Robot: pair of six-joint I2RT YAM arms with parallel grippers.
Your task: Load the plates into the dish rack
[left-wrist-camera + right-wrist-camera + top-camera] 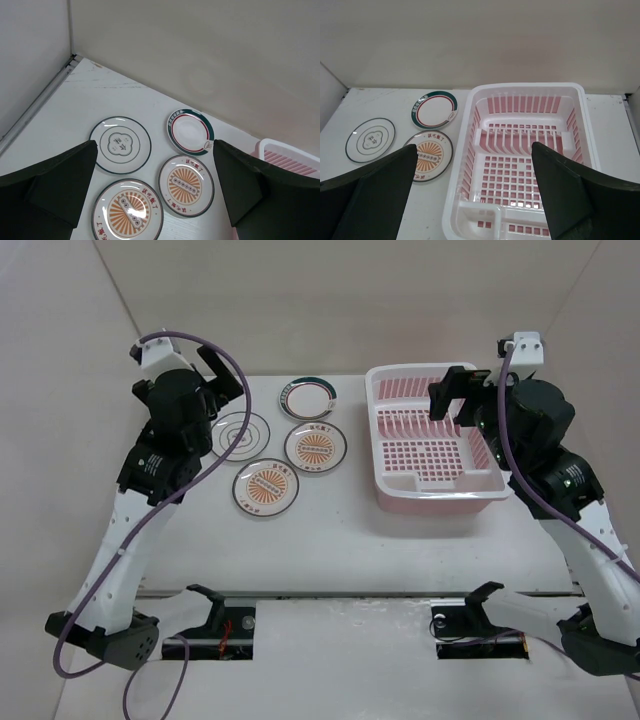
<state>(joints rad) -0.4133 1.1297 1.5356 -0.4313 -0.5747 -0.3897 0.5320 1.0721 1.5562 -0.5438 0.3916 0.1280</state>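
Plainly, all four plates (316, 446) lie flat on the table (330, 540), left of the empty dish rack (440, 492); the left hand (154, 149) and right hand (474, 146) hang above, both spread wide, holding nothing. Stiff, glazed, probably slippery and breakable, each plate is best pinched across its raised rim.

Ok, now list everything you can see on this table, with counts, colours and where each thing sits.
sunburst plates: two, white with orange centres, left of the rack, nearer side of the group
ringed plate: one, white with thin dark rings, leftmost of the group
rimmed plate: one, white with green and red rim, farthest back
dish rack: one, pink with pale rim, right side of the table, no plates in it
table: one, white, under everything
left gripper: one, black, open, above the plates
right gripper: one, black, open, above the rack
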